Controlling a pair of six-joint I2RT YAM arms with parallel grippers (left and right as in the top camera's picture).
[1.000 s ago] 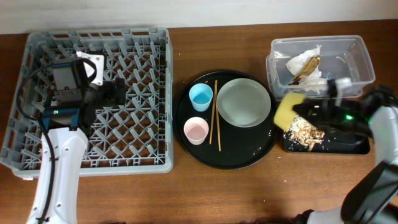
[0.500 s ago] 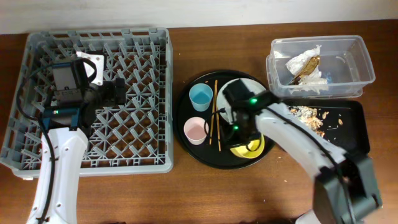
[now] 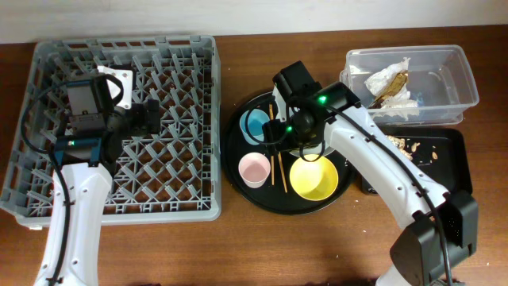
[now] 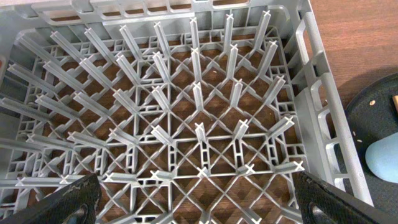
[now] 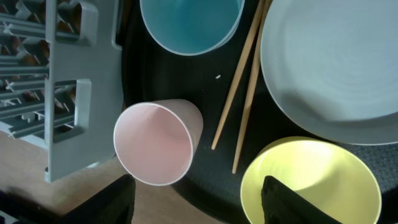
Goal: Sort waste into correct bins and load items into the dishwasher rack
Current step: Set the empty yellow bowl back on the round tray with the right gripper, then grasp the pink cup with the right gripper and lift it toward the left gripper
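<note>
My right gripper (image 3: 290, 144) (image 5: 199, 208) hangs open over the round tray, holding nothing. The pink cup (image 5: 155, 143) (image 3: 254, 169) sits under its left finger and the yellow bowl (image 5: 311, 183) (image 3: 314, 177) under its right one. The blue cup (image 3: 255, 123) (image 5: 189, 25), the chopsticks (image 3: 277, 165) (image 5: 239, 93) and the grey plate (image 5: 329, 62) also lie on that tray. In the overhead view the arm hides most of the plate. My left gripper (image 3: 147, 117) (image 4: 202, 211) is open above the pegs of the dishwasher rack (image 3: 216, 119) (image 4: 314, 93).
The dishes rest on a large round black tray (image 3: 235, 151) (image 5: 208, 99). At the back right a clear tub (image 3: 468, 79) holds a white napkin (image 3: 397, 67) and a brown-gold wrapper (image 3: 390, 86). In front of it a shallow black tray (image 3: 444, 159) carries food scraps (image 3: 394, 144).
My right arm swung left from the shallow black tray with the yellow bowl, set it upright on the round tray, opened and drew back over the tray's middle. The left arm stayed still.
</note>
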